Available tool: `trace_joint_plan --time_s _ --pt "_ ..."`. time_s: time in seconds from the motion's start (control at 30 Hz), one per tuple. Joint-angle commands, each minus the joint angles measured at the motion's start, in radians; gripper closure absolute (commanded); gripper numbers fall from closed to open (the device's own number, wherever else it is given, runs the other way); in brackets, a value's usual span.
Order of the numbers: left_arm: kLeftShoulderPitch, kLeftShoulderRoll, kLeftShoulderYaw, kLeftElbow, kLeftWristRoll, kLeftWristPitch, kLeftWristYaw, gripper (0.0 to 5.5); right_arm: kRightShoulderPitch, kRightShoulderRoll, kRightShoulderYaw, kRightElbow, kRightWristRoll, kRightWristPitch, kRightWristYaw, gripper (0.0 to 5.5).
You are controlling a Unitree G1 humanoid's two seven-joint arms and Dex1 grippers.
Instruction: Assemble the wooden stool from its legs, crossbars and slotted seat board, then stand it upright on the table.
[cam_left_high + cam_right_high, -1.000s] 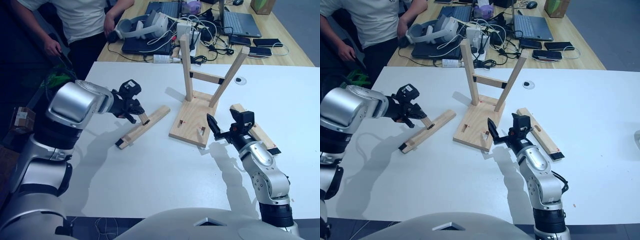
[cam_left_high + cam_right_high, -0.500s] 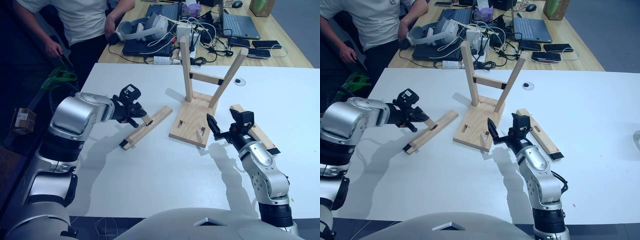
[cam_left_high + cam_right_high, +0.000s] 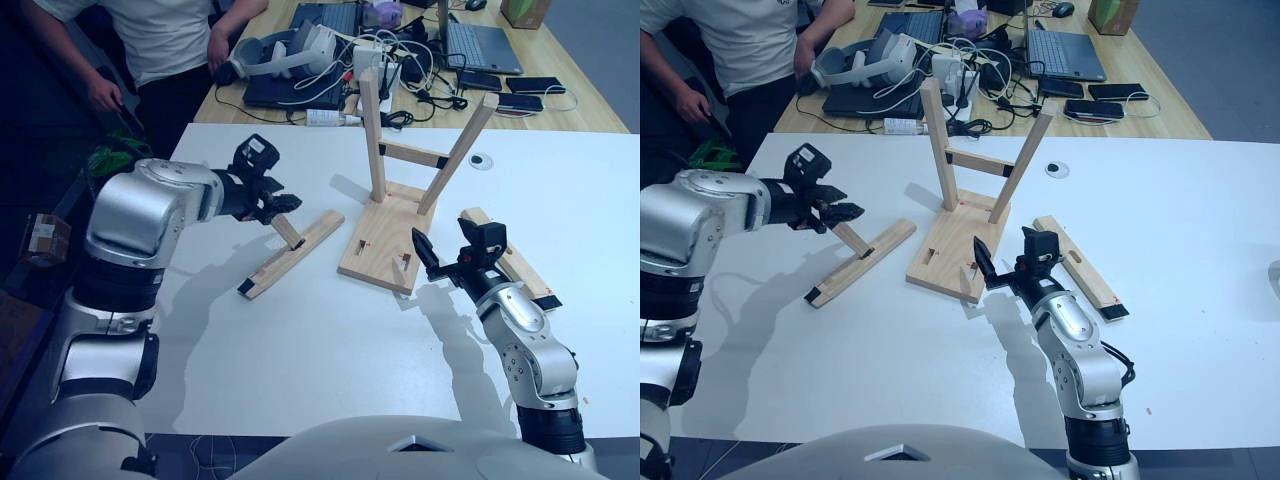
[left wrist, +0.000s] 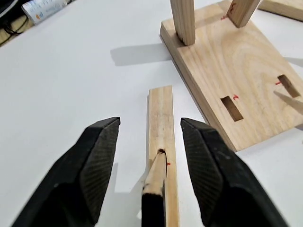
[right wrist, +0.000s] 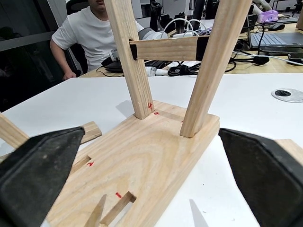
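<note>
Now the left gripper (image 3: 283,204) is hovering with its fingers spread apart, having let go of the short crossbar (image 3: 289,232) it was pinching a moment ago. The crossbar is standing alone, tilted, in the slot of the loose leg (image 3: 268,270), so that joint is probably seated. The leg is lying flat left of the seat board (image 3: 385,238), its long axis running diagonally, far end pointing toward the board. The right gripper (image 3: 442,262) is waiting, fingers apart, at the board's near edge.

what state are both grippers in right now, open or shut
Left gripper: open, hovering above the loose leg, not gripping it.
Right gripper: open, empty.
</note>
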Motion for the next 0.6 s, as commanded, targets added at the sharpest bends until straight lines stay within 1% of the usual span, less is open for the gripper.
trace_joint_plan --time_s 0.03,0.1,0.13,0.23,0.37,0.43,0.53,0.6 --pt "0.018 0.001 0.130 -0.098 -0.030 0.036 0.044 3.14 0.030 0.020 -0.032 0.020 -0.007 -0.126 0.021 0.10" --pt "0.048 -0.062 0.232 -0.134 -0.042 0.005 0.102 3.14 0.051 0.031 -0.040 0.036 -0.008 -0.182 0.026 0.10" --pt "0.063 -0.103 0.280 -0.142 -0.042 -0.044 0.137 3.14 0.061 0.036 -0.045 0.044 -0.006 -0.201 0.028 0.10" --pt "0.111 -0.212 0.348 -0.129 -0.009 -0.214 0.236 3.14 0.071 0.043 -0.052 0.069 -0.007 -0.239 0.035 0.10" --pt "0.183 -0.370 0.368 -0.088 0.010 -0.498 0.309 3.14 0.060 0.052 -0.054 0.119 -0.008 -0.273 0.041 0.10" --pt "0.236 -0.429 0.366 -0.075 0.024 -0.611 0.337 3.14 0.056 0.052 -0.062 0.143 0.002 -0.283 0.051 0.10" --pt "0.316 -0.486 0.352 -0.043 0.054 -0.747 0.361 3.14 0.062 0.044 -0.066 0.156 0.006 -0.296 0.072 0.10" --pt "0.342 -0.501 0.339 -0.031 0.063 -0.789 0.366 3.14 0.072 0.040 -0.062 0.159 -0.006 -0.311 0.085 0.10"
